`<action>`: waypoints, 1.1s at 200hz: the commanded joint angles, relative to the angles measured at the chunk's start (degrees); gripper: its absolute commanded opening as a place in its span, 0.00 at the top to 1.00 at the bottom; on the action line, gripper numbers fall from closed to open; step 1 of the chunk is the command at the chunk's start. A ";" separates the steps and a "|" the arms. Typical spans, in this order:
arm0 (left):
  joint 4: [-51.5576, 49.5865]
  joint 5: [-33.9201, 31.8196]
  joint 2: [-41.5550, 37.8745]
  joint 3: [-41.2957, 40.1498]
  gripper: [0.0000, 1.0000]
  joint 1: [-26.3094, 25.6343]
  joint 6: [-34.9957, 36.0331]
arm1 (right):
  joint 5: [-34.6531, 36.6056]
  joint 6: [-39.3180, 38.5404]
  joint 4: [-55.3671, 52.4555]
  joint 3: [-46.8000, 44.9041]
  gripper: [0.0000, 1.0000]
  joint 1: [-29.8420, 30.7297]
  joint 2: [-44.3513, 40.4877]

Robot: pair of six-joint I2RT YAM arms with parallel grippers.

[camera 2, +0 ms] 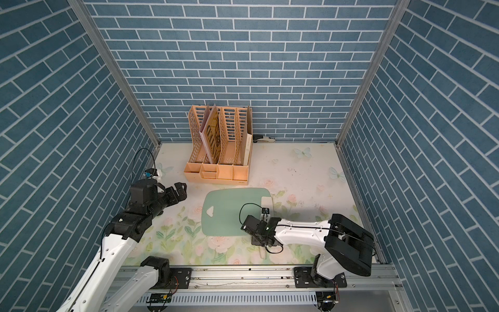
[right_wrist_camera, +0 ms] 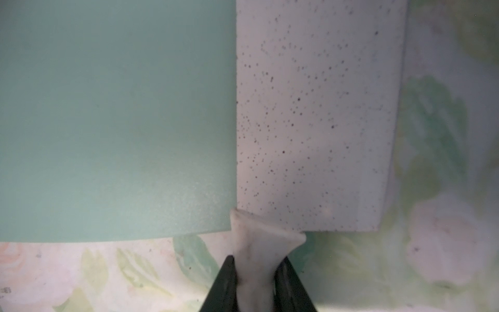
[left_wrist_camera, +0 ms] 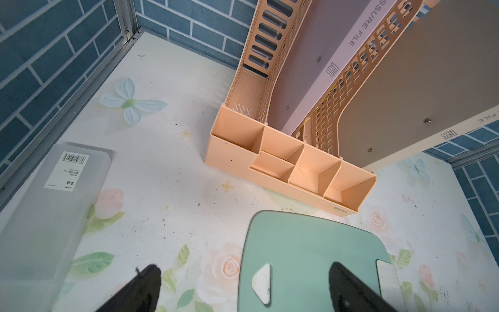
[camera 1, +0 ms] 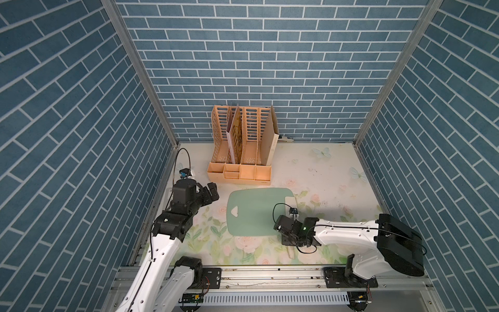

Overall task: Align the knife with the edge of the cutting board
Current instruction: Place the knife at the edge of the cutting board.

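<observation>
A floral table (camera 1: 324,173) fills the floor of a blue brick-patterned booth. A peach file rack (camera 1: 240,167) stands at 12 o'clock, against the back wall.

The right arm (camera 1: 343,229) reaches in low from 4 o'clock, its forearm nearly level and its wrist bent down. The left arm (camera 1: 172,224) rises at 8 o'clock, elbow bent, wrist raised above the table.

The green board (camera 1: 253,210) lies flat near the table's centre.

The knife (right_wrist_camera: 310,121) lies at the board's 3 o'clock end. Its speckled blade covers that short edge, and its handle points to 6 o'clock, off the board.

The right gripper (right_wrist_camera: 256,270) is clamped tight on the handle. The left gripper (left_wrist_camera: 244,270) gapes wide and holds nothing, at the board's 9 o'clock end.
</observation>
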 commanded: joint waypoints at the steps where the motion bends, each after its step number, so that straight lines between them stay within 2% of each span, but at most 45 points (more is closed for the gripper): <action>1: 0.14 -0.22 -0.37 -0.69 0.00 0.40 -0.08 | -1.10 -1.66 -3.36 -2.63 0.73 -0.62 1.63; 220: 0.23 -0.21 -0.46 -0.69 0.00 0.40 -0.03 | -1.01 -1.76 -3.71 -3.48 0.71 -1.23 0.00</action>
